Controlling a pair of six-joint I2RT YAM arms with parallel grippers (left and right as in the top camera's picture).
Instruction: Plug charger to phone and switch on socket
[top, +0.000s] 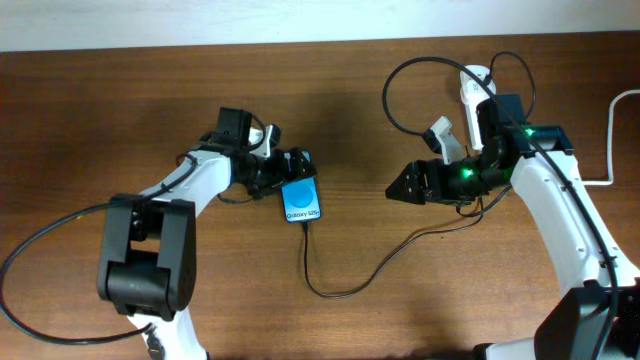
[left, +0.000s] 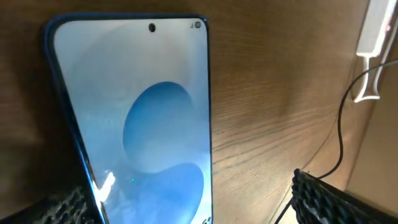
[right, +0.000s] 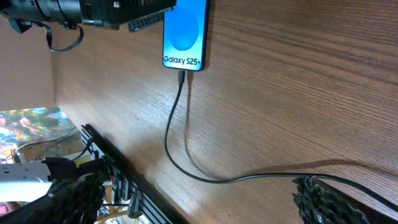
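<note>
The phone lies flat mid-table, its blue screen up and a dark text line at its near end. The charger, a thin black cable, has its small tip seated in that end. From there it loops forward and runs right, under my right arm. My left gripper is open at the phone's far end, and the phone lies between its fingers, untouched. My right gripper is open and empty, pointing left, with the cable passing by one finger. The white socket is partly hidden behind my right arm.
A thick white cord runs down the table's right edge. A black cable arcs over the back right. In the right wrist view the table's front edge lies close below the gripper, with metal framing beyond it.
</note>
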